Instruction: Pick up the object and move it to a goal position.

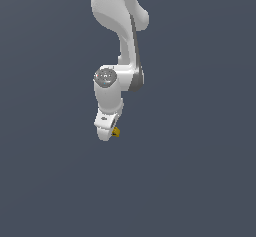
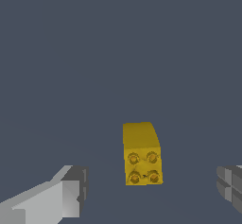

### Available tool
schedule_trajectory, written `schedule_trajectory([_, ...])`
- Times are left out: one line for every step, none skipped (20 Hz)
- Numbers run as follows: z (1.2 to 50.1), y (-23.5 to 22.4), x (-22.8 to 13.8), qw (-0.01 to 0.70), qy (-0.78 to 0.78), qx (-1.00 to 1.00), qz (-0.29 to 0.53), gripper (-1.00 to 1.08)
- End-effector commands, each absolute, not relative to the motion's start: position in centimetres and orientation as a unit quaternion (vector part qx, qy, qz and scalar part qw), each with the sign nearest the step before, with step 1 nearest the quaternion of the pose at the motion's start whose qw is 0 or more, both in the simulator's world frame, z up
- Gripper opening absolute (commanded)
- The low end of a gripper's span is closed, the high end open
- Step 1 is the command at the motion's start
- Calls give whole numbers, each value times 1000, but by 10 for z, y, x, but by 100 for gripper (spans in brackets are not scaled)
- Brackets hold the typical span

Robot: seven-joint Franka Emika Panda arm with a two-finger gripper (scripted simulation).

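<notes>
Object: a small mustard-yellow block (image 2: pixel 142 154), seen up close in the wrist view as a brick with four round studs on one face and a curved, sloping end; the helper-style crescent look does not hold here.
Object in the exterior view: a tiny yellow speck (image 1: pixel 116 131) at the lower tip of the arm, on the exterior view's right side of the gripper body.
Object position: between the two fingers in the wrist view, nearer the middle of the gap, with open space on both sides.
Contact: neither finger touches the block in the wrist view; whether it lies on the floor or sits above it cannot be told.
Gripper: white, pointing down (image 2: pixel 151 192); in the exterior view its fingertips are hidden behind its own body (image 1: pixel 106 127).
Fingers: one light grey finger (image 2: pixel 61 197) on one side of the block, one darker ribbed pad (image 2: pixel 230 185) at the frame edge on the other.
Hand state: spread wide, released, grasping nothing.
Arm: white Panda links (image 1: pixel 117 41) descend from the top of the exterior view, with a round grey joint cap (image 1: pixel 105 76) above the wrist.
Ground: plain dark blue-grey surface (image 1: pixel 200 181) fills both views, without marks.
</notes>
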State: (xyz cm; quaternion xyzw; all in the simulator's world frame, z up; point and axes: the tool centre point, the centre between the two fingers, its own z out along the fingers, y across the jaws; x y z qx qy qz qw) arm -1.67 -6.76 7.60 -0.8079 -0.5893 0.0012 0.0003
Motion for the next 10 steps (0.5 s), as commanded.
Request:
schedule_trajectory([74,-68,-17,0,-602,-798,1,100])
schedule_trajectory([74,-69,-17,0,-606,-796,0,100])
schedule_trajectory([73,-69,-17,0,-609,-793,0,100])
schedule_trajectory([73,-69,-17,0,-611,-791,0,100])
schedule_trajectory([72,-69,-18,0,-613,-790,0,100])
schedule_trajectory([72,-69,-18,0,-614,-789,0,100])
schedule_trajectory([72,-69,-18,0,-615,-788,0,100])
schedule_trajectory([72,-69,-18,0,-616,-788,0,100])
schedule_trajectory([72,-69,-18,0,-614,-790,0,100])
schedule_trajectory([72,-69,-18,0,-614,-790,0,100])
